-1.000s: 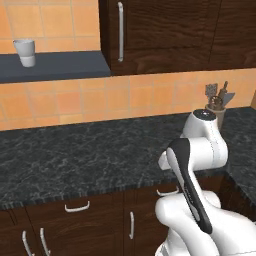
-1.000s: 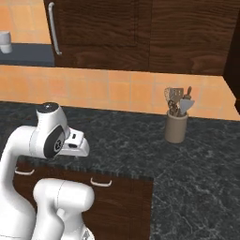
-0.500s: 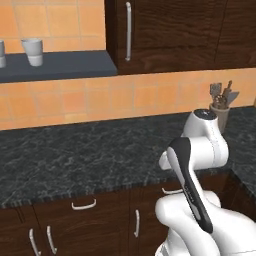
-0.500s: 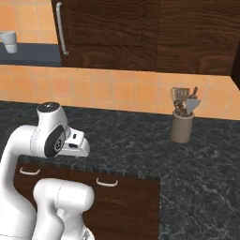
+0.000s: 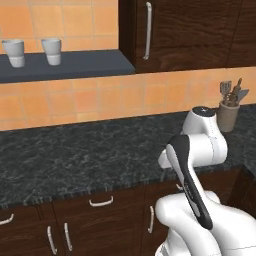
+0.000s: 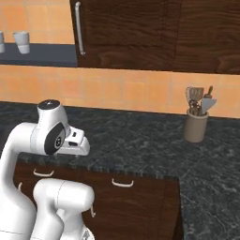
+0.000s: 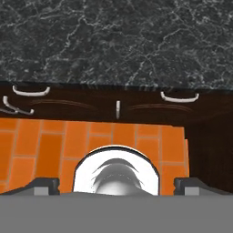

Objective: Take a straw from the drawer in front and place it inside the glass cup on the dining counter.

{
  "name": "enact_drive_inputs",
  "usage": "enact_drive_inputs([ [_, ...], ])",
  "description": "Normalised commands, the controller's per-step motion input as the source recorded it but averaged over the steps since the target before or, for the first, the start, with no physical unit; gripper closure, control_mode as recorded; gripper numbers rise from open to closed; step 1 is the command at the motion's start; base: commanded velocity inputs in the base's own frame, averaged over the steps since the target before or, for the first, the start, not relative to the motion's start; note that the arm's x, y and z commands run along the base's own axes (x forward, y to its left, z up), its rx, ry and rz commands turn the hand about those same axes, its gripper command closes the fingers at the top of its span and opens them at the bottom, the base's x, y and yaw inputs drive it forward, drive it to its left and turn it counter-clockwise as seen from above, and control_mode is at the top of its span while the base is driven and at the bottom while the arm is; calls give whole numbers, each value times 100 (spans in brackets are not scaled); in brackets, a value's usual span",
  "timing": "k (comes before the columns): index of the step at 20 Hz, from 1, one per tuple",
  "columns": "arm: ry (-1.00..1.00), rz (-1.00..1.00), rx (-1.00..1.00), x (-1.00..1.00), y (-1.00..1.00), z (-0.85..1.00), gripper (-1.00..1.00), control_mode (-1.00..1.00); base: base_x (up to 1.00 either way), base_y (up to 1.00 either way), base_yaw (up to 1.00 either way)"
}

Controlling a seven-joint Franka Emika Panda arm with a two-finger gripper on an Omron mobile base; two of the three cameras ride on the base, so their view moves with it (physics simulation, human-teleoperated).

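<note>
Low in the hand view, my gripper (image 7: 116,186) points down with its jaws wide open and nothing between them; one dark fingertip (image 7: 45,185) sits at the left and the other at the right. Beneath the black counter run shut dark-brown drawer fronts with curved silver handles. One drawer (image 7: 154,107) is at the right of the hand view; it also appears as the drawer (image 6: 129,193) and the drawer (image 5: 102,212). The straw is hidden. The glass cup and the dining counter are out of view.
A black speckled granite counter (image 5: 75,155) spans the front, with a beige utensil crock (image 6: 195,126) at its right. Two white cups (image 5: 51,51) stand on a dark shelf (image 5: 75,66). Upper cabinets (image 6: 140,33) hang above. Orange floor tiles (image 7: 41,145) lie below the hand.
The whole picture has slid to the right in both base views, so the base has driven left. A second white cup has come into view. The arm's pose is unchanged.
</note>
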Motion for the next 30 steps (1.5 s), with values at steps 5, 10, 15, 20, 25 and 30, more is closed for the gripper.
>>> enact_drive_inputs([
  [5,0,0,0,0,0,0,-100,100,-35,42,-25],
  [10,0,0,0,0,0,0,-100,100,-30,45,-32],
  [15,0,0,0,0,0,0,-100,100,-36,41,-41],
  [20,0,0,0,0,0,0,-100,100,-27,32,-48],
  [25,0,0,0,0,0,0,-100,100,-17,46,-47],
  [30,0,0,0,0,0,0,-100,100,-19,44,-46],
])
